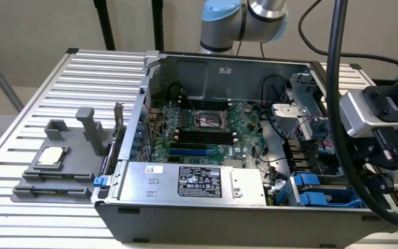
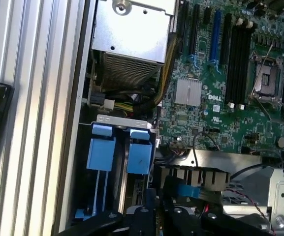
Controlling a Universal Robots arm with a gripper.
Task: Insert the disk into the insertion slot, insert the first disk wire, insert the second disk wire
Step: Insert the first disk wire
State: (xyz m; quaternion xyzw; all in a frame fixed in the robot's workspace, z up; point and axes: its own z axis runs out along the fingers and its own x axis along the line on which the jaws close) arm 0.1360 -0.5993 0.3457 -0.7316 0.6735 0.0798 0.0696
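Open PC case [image 1: 254, 220] lies on the slatted bench [image 1: 95, 67], toward the bench's edge on the exterior view's right. The arm [image 1: 244, 21] rises behind the case's back wall, and its wrist block [image 1: 365, 114] with black cables hangs over the case's front corner on that same side. Grey drive cage [image 2: 127, 120] sits in that corner, between the power supply [image 1: 192, 181] and the case's side wall. Two blue carrier fronts are seated side by side in its bays, one against the outer wall [image 2: 101, 152] and one on the motherboard side [image 2: 141, 157]. The drive bodies are hidden, so I can't tell which one is the disk or which bay is the insertion slot. Gripper [image 2: 156, 211] is over the cage on its motherboard side, black fingers nearly together; can't tell whether they pinch anything. A blue connector [image 2: 188, 191] on a flat cable lies just beside the fingertips, next to the row of board sockets. Motherboard [image 1: 206, 129] fills part of the case floor. A grey fixture [image 1: 60, 176] carrying a CPU chip [image 1: 50, 155] sits near the bench's edge on the exterior view's left, well apart from the case's drive corner.
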